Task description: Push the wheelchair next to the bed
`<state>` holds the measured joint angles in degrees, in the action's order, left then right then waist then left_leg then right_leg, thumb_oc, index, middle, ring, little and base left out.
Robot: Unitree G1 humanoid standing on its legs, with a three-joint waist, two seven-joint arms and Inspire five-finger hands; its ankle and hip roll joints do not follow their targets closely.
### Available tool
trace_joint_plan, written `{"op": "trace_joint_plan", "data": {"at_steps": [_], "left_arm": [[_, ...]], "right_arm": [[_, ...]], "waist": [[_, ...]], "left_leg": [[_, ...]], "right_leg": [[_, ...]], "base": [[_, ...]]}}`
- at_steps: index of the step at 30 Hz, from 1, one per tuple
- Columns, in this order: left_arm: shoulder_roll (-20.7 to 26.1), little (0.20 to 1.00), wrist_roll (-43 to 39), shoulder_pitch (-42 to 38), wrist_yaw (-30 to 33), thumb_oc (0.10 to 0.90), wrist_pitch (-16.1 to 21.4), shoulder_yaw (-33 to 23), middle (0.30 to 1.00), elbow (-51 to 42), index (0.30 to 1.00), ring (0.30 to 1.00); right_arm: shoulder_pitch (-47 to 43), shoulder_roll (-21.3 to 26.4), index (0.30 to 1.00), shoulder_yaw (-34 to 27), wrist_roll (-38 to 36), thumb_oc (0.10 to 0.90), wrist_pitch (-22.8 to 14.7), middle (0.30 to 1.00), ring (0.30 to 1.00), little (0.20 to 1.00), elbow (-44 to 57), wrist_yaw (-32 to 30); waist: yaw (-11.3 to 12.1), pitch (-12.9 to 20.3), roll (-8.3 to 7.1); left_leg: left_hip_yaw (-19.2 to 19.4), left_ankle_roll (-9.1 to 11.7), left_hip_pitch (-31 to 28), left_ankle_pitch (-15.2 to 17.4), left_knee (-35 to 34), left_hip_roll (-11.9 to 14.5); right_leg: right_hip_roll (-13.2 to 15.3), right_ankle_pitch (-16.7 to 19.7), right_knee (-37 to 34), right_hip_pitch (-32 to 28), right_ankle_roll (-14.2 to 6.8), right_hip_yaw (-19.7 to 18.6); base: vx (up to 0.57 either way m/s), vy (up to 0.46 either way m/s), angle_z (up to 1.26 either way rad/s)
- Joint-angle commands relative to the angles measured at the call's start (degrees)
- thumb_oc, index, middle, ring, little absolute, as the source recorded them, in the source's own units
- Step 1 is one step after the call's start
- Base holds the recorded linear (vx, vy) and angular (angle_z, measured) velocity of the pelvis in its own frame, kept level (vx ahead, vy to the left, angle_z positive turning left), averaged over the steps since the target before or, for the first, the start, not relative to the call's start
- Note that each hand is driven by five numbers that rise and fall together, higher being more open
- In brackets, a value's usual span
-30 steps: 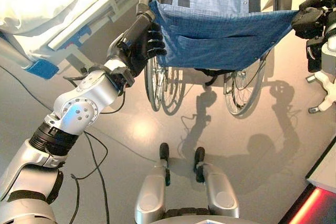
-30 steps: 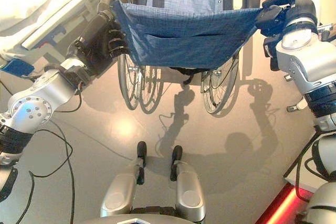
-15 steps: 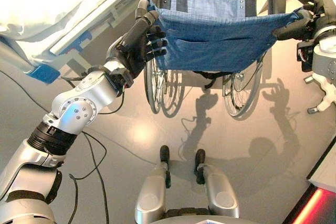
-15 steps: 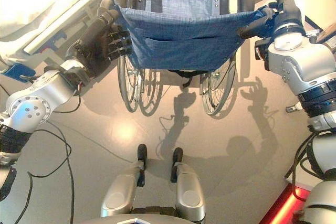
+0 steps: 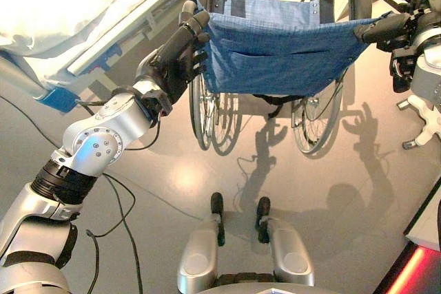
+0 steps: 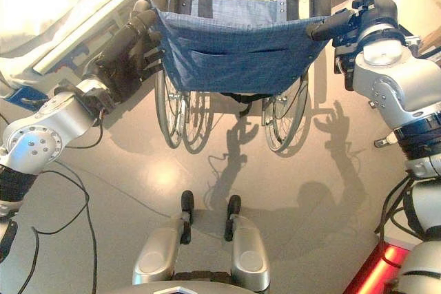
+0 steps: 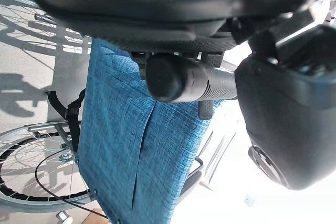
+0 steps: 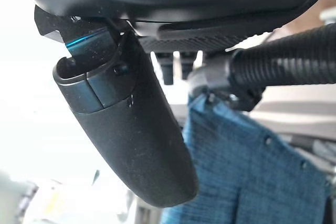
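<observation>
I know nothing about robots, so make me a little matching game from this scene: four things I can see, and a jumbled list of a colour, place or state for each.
Things:
1. backrest cloth
2. bed
3. right hand
4. large wheels

Descriptions:
A. silver spokes, under the seat
B. fingers straight, beside a black push handle
C. blue
D. white bedding, on the robot's left

Pairs: 1-C, 2-D, 3-B, 4-A
</observation>
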<state>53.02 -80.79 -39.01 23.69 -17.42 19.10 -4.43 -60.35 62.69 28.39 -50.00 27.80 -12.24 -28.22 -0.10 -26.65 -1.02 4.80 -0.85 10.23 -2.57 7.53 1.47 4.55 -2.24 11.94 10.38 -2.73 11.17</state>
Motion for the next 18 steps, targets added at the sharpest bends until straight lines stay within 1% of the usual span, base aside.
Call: {"op": "trace_joint_plan", "data": {"at_steps": [1, 2, 4, 5, 7, 8, 9, 10, 13, 15, 16, 17, 18], "left_arm": [[7.6, 0.900, 2.2, -1.4, -0.9, 0.800, 10.7, -15.3, 0.900, -5.1, 0.900, 0.900], [8.2, 0.900, 2.2, 0.6, -1.1, 0.800, 10.2, -17.4, 0.900, -5.4, 0.900, 0.900], [8.6, 0.900, 2.2, 2.2, -1.5, 0.800, 9.6, -19.1, 0.900, -5.4, 0.900, 0.900], [9.4, 0.900, 1.8, 4.8, -2.0, 0.800, 9.0, -21.7, 0.900, -5.7, 0.900, 0.900], [9.9, 0.900, 1.8, 7.1, -2.6, 0.800, 8.8, -24.2, 0.900, -5.9, 0.900, 0.900], [10.0, 0.900, 1.7, 7.7, -2.7, 0.800, 8.7, -24.8, 0.900, -6.0, 0.900, 0.900], [10.1, 0.900, 1.1, 9.8, -3.2, 0.800, 8.4, -26.7, 0.900, -6.1, 0.900, 0.900], [10.2, 0.900, 1.0, 10.2, -3.3, 0.800, 8.3, -27.0, 0.900, -6.2, 0.900, 0.900], [9.9, 0.900, -0.3, 15.9, -4.4, 0.800, 7.2, -31.3, 0.900, -7.1, 0.900, 0.900], [9.6, 0.900, -0.3, 17.9, -4.8, 0.800, 6.7, -32.7, 0.900, -7.4, 0.900, 0.900], [9.3, 0.900, -0.2, 19.2, -5.1, 0.800, 6.5, -33.7, 0.900, -7.8, 0.900, 0.900], [8.3, 0.900, -0.1, 22.5, -5.9, 0.800, 6.3, -35.9, 0.900, -8.6, 0.900, 0.900], [7.8, 0.900, 0.1, 23.8, -6.4, 0.800, 6.4, -36.8, 0.900, -8.9, 0.900, 0.900]], "right_arm": [[-0.5, 1.9, 0.900, -5.6, -0.6, 0.800, -10.1, 0.900, 0.900, 0.900, 7.3, -3.3], [1.5, 3.9, 0.900, -7.8, -1.0, 0.800, -9.9, 0.900, 0.900, 0.900, 8.1, -3.5], [3.3, 5.1, 0.900, -9.6, -1.2, 0.800, -9.9, 0.900, 0.900, 0.900, 8.6, -3.2], [6.4, 6.9, 0.900, -12.9, -1.4, 0.800, -9.3, 0.900, 0.900, 0.900, 9.9, -3.4], [9.6, 7.9, 0.900, -15.8, -0.8, 0.800, -9.3, 0.900, 0.900, 0.900, 11.0, -3.6], [10.5, 8.1, 0.900, -16.6, -0.7, 0.800, -9.2, 0.900, 0.900, 0.900, 11.3, -3.7], [13.8, 8.5, 0.900, -19.3, -0.5, 0.800, -9.4, 0.900, 0.900, 0.900, 12.4, -3.8], [14.6, 8.5, 0.900, -19.9, -0.5, 0.800, -9.3, 0.900, 0.900, 0.900, 12.7, -3.9], [22.6, 9.1, 0.900, -26.7, -0.7, 0.800, -9.1, 0.900, 0.900, 0.900, 16.3, -5.0], [25.4, 9.2, 0.900, -29.4, -1.2, 0.800, -8.8, 0.900, 0.900, 0.900, 17.4, -5.1], [27.5, 9.1, 0.900, -31.2, -1.2, 0.800, -8.9, 0.900, 0.900, 0.900, 18.2, -5.1], [32.1, 8.5, 0.900, -35.1, -2.0, 0.800, -9.1, 0.900, 0.900, 0.900, 20.1, -5.2], [34.0, 8.0, 0.900, -36.6, -1.9, 0.800, -9.4, 0.900, 0.900, 0.900, 20.8, -5.3]], "waist": [[2.6, 7.6, -3.14], [2.4, 8.2, -3.25], [2.3, 8.7, -3.27], [2.1, 9.3, -3.34], [1.9, 9.5, -3.36], [1.9, 9.6, -3.38], [1.7, 9.7, -3.41], [1.7, 9.8, -3.44], [1.3, 10.0, -3.51], [1.1, 10.1, -3.52], [1.0, 10.2, -3.52], [0.8, 10.3, -3.47], [0.7, 10.3, -3.39]], "left_leg": [[1.2, 0.3, -2.1, 3.0, 0.3, -1.4], [1.3, 0.6, -2.6, 2.8, -0.5, -1.2], [1.4, 0.7, -2.9, 2.8, -0.9, -1.2], [1.6, 0.9, -3.1, 2.6, -1.5, -0.9], [1.7, 1.1, -3.0, 2.5, -1.6, -0.7], [1.8, 1.1, -2.9, 2.5, -1.6, -0.6], [1.8, 1.3, -2.8, 2.4, -1.7, -0.4], [1.8, 1.4, -2.8, 2.4, -1.7, -0.3], [2.1, 1.6, -2.8, 2.1, -2.0, 0.0], [2.3, 1.7, -2.7, 2.1, -2.0, 0.1], [2.3, 1.7, -2.7, 2.1, -2.0, 0.2], [2.5, 1.8, -2.6, 2.0, -2.1, 0.3], [2.5, 1.9, -2.6, 1.9, -2.2, 0.3]], "right_leg": [[2.5, 5.9, -4.5, -0.6, -3.7, -2.2], [2.3, 5.8, -5.3, -1.3, -3.6, -2.2], [2.2, 5.7, -5.7, -1.6, -3.6, -2.1], [1.9, 5.6, -6.4, -2.1, -3.5, -2.0], [1.7, 5.4, -6.7, -2.2, -3.3, -2.0], [1.6, 5.3, -6.7, -2.2, -3.2, -2.1], [1.4, 5.3, -6.9, -2.3, -3.1, -2.1], [1.4, 5.3, -7.0, -2.3, -3.1, -2.1], [1.0, 5.1, -7.4, -2.6, -2.9, -2.2], [0.9, 5.0, -7.4, -2.6, -2.8, -2.3], [0.8, 5.0, -7.5, -2.6, -2.8, -2.3], [0.7, 4.8, -7.6, -2.7, -2.7, -2.3], [0.7, 4.8, -7.6, -2.7, -2.7, -2.3]], "base": [[0.00, -0.102, -0.05], [0.01, -0.092, -0.01], [-0.01, -0.059, 0.04], [-0.03, -0.054, 0.02], [-0.04, -0.041, 0.00], [-0.05, -0.039, -0.01], [-0.04, -0.029, -0.01], [-0.04, -0.029, -0.01], [-0.04, -0.016, -0.03], [-0.04, 0.000, -0.04], [-0.05, 0.013, -0.02], [-0.05, 0.019, 0.00], [-0.05, 0.027, 0.03]]}}
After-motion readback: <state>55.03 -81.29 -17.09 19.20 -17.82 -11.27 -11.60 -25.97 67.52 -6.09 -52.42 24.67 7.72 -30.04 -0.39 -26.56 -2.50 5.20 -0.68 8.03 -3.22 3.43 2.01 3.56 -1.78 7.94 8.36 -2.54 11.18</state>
